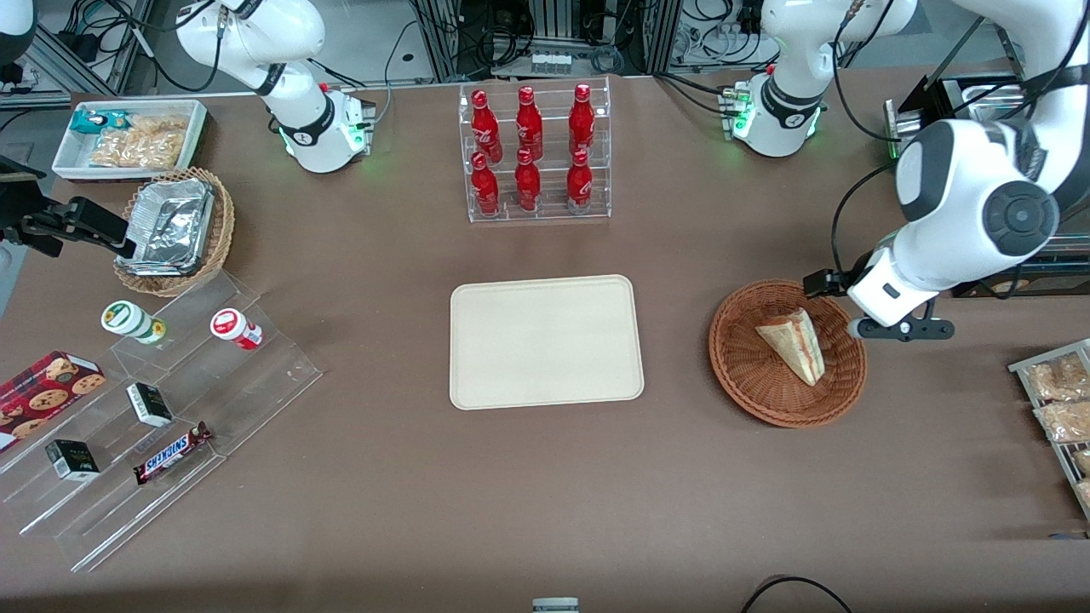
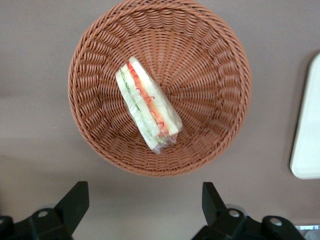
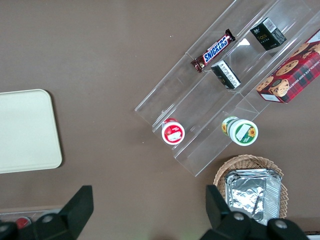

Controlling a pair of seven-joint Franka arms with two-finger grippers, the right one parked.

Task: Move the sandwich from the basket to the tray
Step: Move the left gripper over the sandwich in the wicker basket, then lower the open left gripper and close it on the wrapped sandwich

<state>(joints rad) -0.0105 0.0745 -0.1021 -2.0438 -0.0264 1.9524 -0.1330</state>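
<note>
We hover our hand [image 2: 142,202] above the basket [image 1: 788,353], fingers spread wide and holding nothing, set to straddle the sandwich [image 2: 147,105]; it lies wrapped in the basket's middle; the tray [image 1: 545,340] waits bare beside it on the bench [image 1: 545,494].

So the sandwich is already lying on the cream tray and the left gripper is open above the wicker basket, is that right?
Not quite. The sandwich lies in the reddish-brown basket, not on the tray, which holds nothing; the front view shows both. The rest stands: in the left wrist view the gripper is open above the basket's edge.
</note>
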